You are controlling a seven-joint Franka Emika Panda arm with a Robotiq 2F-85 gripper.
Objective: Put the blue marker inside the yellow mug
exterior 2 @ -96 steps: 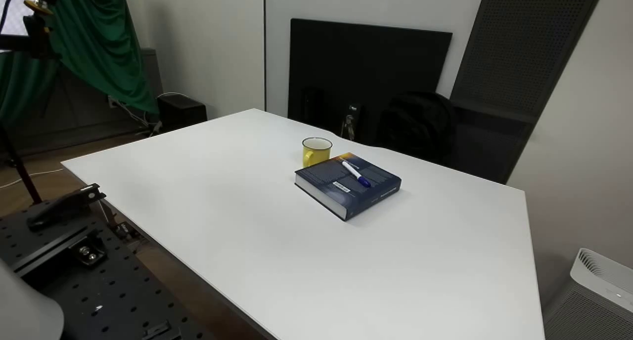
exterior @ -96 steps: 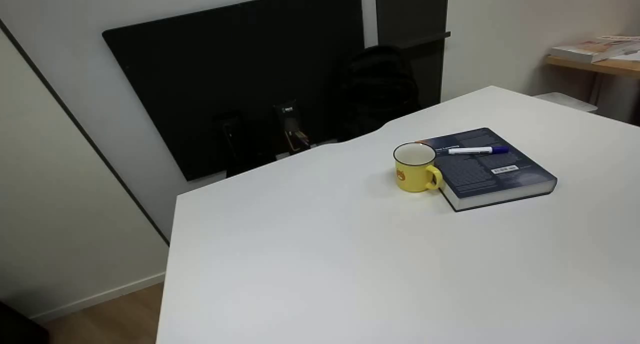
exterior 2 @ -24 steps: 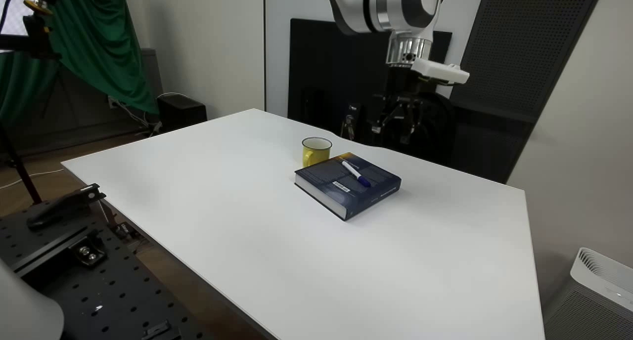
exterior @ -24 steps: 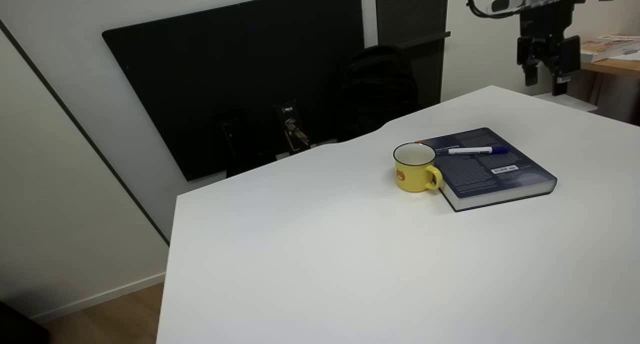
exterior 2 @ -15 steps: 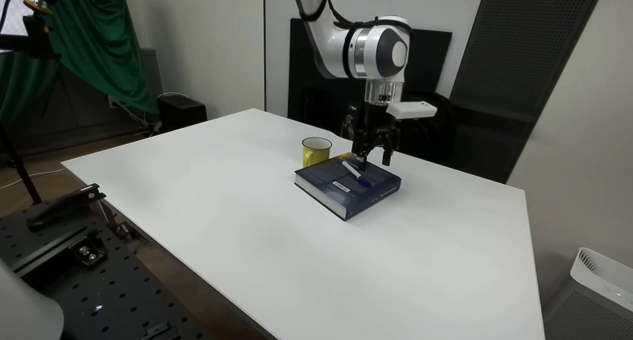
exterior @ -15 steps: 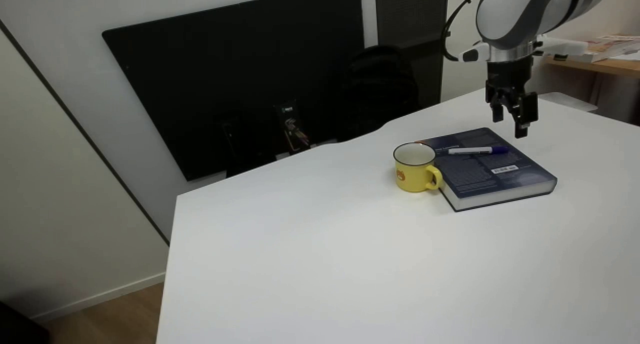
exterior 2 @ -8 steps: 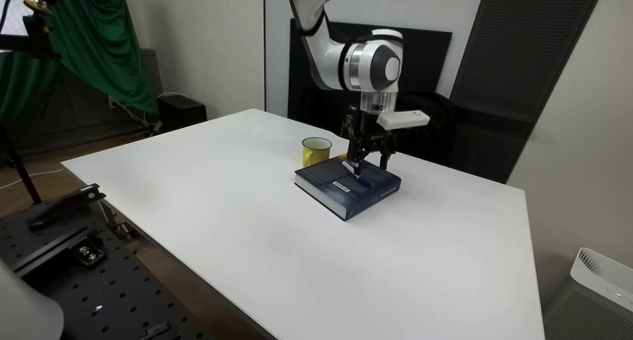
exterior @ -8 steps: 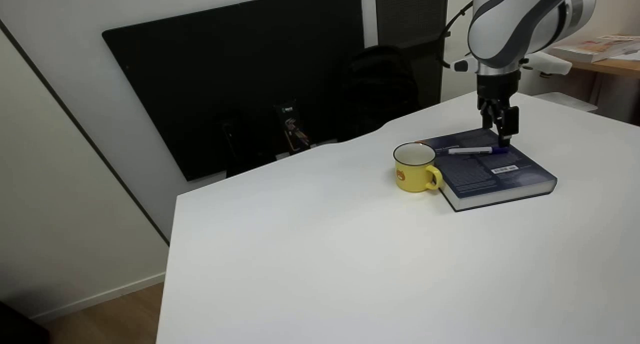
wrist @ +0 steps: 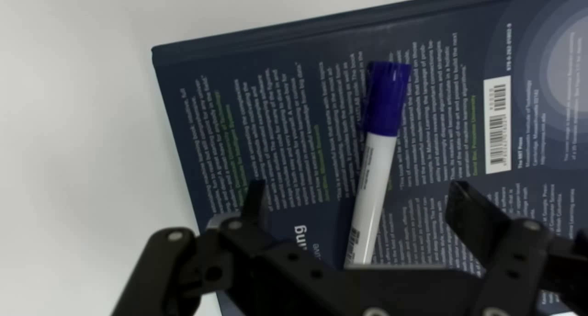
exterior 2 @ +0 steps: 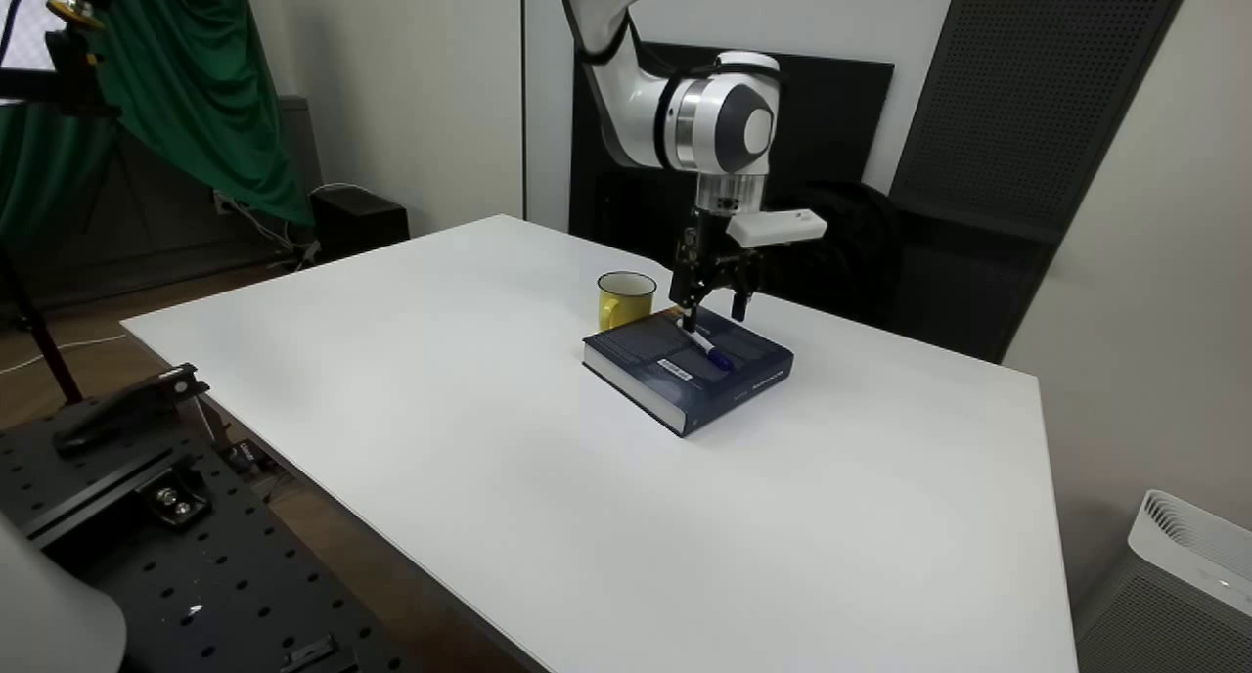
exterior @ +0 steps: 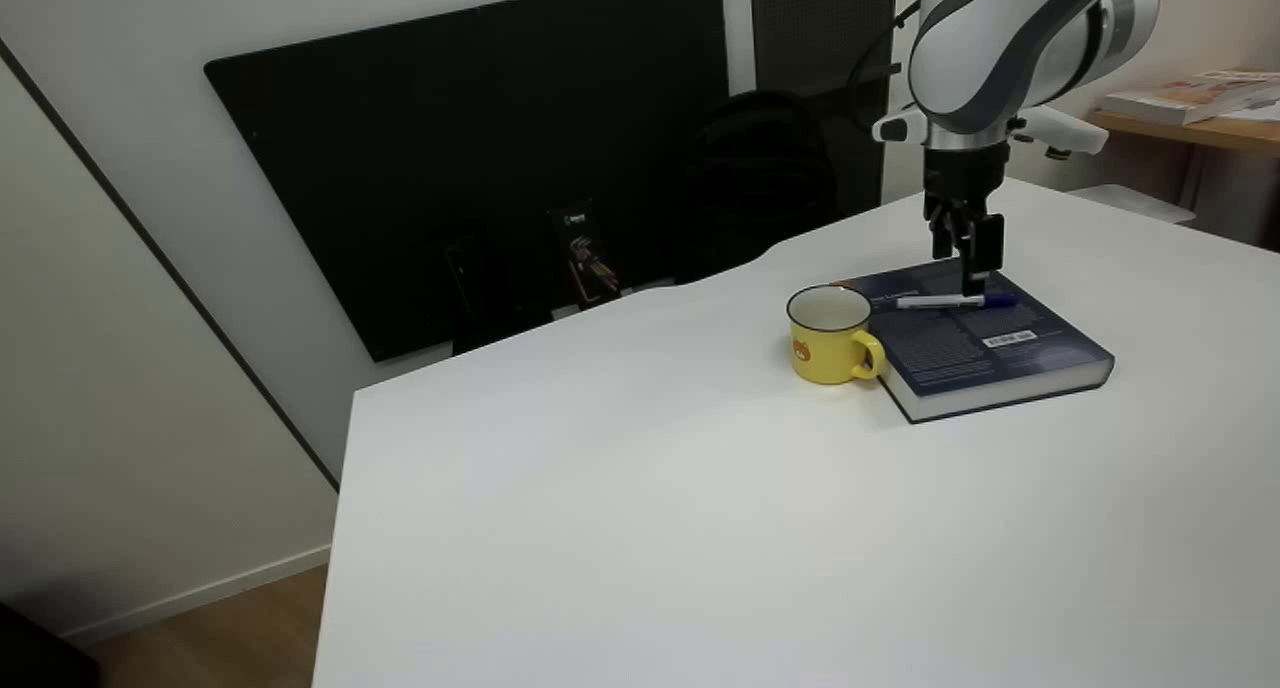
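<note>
The blue marker [exterior: 925, 301], white barrel with a blue cap, lies on the dark blue book [exterior: 960, 353]. In the wrist view the marker [wrist: 374, 178] runs up between the fingers, its white end hidden behind the gripper body. My gripper [wrist: 358, 189] is open, fingers apart on both sides of the barrel and not touching it. In both exterior views the gripper [exterior: 958, 272] [exterior 2: 715, 319] points down just above the marker [exterior 2: 709, 349]. The yellow mug [exterior: 825, 353] stands upright beside the book; it also shows in an exterior view [exterior 2: 631, 311] but not in the wrist view.
The book [exterior 2: 646, 350] lies flat on the white table [exterior: 600, 528]. The mug's handle is close against the book's edge. The table's wavy far edge runs behind them, with a black panel [exterior: 480, 168] and a dark backpack [exterior: 755, 168] beyond.
The arm came into view from above and lowered over the book with its gripper open. In the last half second it shifted along the marker toward the mug. Marker, mug and book have not moved.
</note>
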